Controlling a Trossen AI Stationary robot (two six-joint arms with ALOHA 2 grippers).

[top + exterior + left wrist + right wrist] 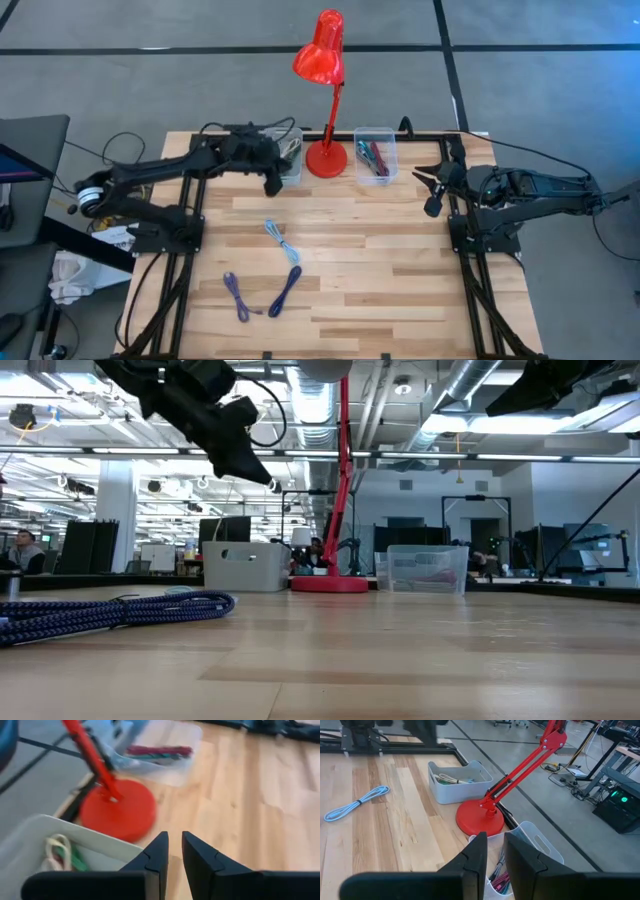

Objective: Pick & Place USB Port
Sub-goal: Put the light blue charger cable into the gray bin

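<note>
Three coiled USB cables lie flat on the wooden table: a light blue one (281, 240) (355, 804) and two purple ones (236, 297) (285, 290), one of them close by in the low view (120, 610). My left gripper (272, 187) (262, 475) (175, 840) hangs above the table beside the white bin (291, 160) (65, 845), shut with only a thin slit between the fingers, and empty. My right gripper (431, 208) (495, 841) waits at the table's right side, shut the same way and empty.
A red desk lamp stands with its round base (326, 158) (117, 810) between the white bin, which holds pale and green cables, and a clear bin (375, 155) (532, 852) holding red and dark cables. Bare wood lies between the cables and the bins.
</note>
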